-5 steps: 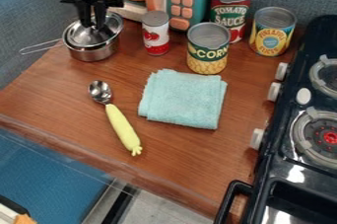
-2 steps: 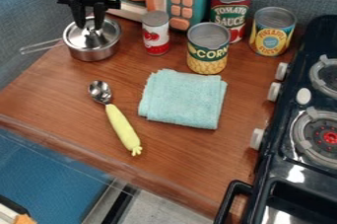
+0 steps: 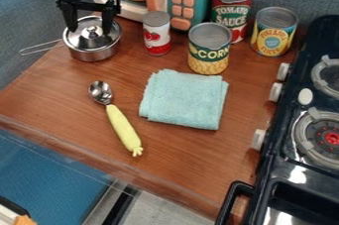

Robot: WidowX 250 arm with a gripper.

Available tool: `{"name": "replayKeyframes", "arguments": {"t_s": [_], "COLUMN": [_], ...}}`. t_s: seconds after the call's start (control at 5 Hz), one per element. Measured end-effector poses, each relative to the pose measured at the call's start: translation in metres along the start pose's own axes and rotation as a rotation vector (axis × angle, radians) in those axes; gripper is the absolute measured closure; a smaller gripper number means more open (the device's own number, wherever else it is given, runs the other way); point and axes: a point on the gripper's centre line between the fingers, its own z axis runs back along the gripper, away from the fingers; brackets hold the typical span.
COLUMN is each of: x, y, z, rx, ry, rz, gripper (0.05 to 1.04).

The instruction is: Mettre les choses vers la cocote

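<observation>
Spread apart since the earlier frame, the fingers of the black gripper (image 3: 90, 30) are held wide around the lid's knob. The metal lid (image 3: 80, 41) is seated on the saucepan (image 3: 95, 54). To its right, a small red-and-white can (image 3: 157, 34) is seen; nearer the camera, a yellow-handled spoon (image 3: 122, 126) and folded towel (image 3: 184, 99) are laid.

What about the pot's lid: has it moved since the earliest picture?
Yes: slightly left and down in the view, judged against the red-and-white can; the lid now sits flatter.
</observation>
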Motion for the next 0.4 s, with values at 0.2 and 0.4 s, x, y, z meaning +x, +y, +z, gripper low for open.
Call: {"name": "replayKeyframes", "arguments": {"t_s": [0.2,0.4], "x": [-0.006,-0.019], "y": [0.000,0.013], "z": [0.022,0.046], "rx": [-0.032,-0.071], "ry": [-0.009,-0.010], "rz": [-0.009,0.004], "gripper": [0.079,0.083]}}
